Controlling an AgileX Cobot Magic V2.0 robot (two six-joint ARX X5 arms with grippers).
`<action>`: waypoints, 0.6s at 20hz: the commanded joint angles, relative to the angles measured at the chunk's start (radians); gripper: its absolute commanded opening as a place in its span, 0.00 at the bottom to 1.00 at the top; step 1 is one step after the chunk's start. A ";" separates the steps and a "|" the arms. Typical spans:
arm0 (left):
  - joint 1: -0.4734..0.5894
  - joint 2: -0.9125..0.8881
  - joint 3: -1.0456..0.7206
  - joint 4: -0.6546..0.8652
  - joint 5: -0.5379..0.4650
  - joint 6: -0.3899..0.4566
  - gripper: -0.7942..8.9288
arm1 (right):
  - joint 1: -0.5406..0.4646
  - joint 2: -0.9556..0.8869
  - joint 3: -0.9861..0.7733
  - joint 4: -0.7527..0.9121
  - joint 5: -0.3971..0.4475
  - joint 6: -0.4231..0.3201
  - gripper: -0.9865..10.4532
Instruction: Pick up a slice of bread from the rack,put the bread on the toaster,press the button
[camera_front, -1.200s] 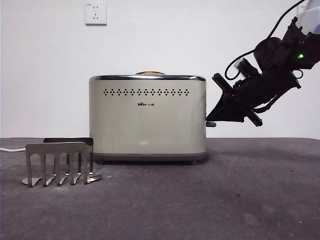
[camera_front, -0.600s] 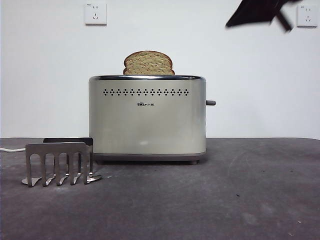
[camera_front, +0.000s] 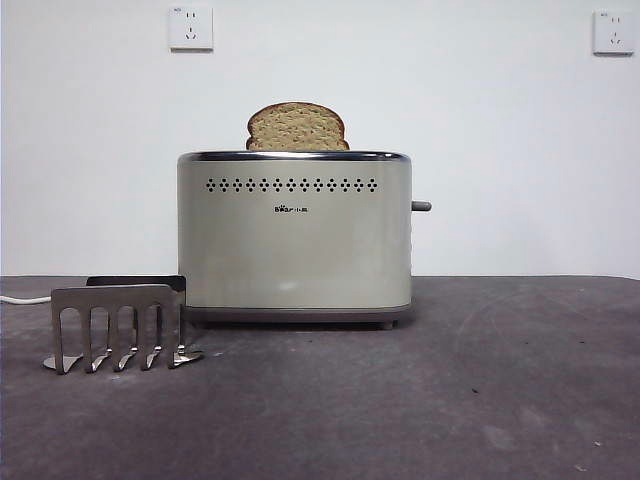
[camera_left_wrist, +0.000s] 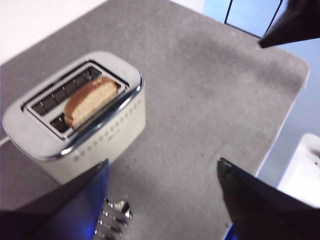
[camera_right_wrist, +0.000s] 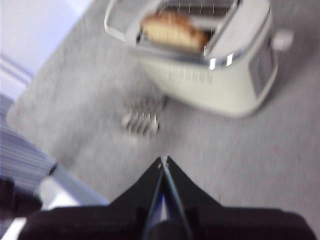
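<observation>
Slice of bread (camera_front: 297, 127) stands upright in one slot of the toaster (camera_front: 295, 240), domed top and upper half risen above the chrome rim. From the left wrist view the slice (camera_left_wrist: 90, 100) sits in the slot nearer the row of small holes; the other slot shows bare wire guides.

Button (camera_front: 421, 206) sticks out of the toaster's narrow side, high up, with nothing touching it.

Rack (camera_front: 118, 325) stands on the grey table (camera_front: 480, 390) just beside the toaster's other end, all slots vacant.

Left gripper (camera_left_wrist: 162, 177): jaws spread wide, holding nothing, hanging high above the table. Toaster and bread lie below and ahead of it, well apart; the rack's feet (camera_left_wrist: 114, 215) show just past one jaw.

Right gripper (camera_right_wrist: 164, 161): jaws pressed together to a single point, nothing between them, also raised well clear. Toaster (camera_right_wrist: 200, 60) lies ahead of its tip, rack (camera_right_wrist: 141, 120) nearer, neither touched. View blurred.

Two wall sockets (camera_front: 191, 27) on the white wall behind.
</observation>
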 joint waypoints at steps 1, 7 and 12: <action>-0.002 0.001 0.001 -0.032 0.001 -0.006 0.17 | 0.002 -0.021 -0.008 -0.066 -0.001 -0.064 0.08; -0.002 0.001 0.001 -0.061 0.001 -0.006 0.08 | 0.002 -0.042 -0.008 -0.087 0.000 -0.066 0.09; -0.002 0.001 0.001 -0.059 0.000 -0.006 0.08 | 0.001 -0.042 -0.008 -0.086 0.002 -0.066 0.09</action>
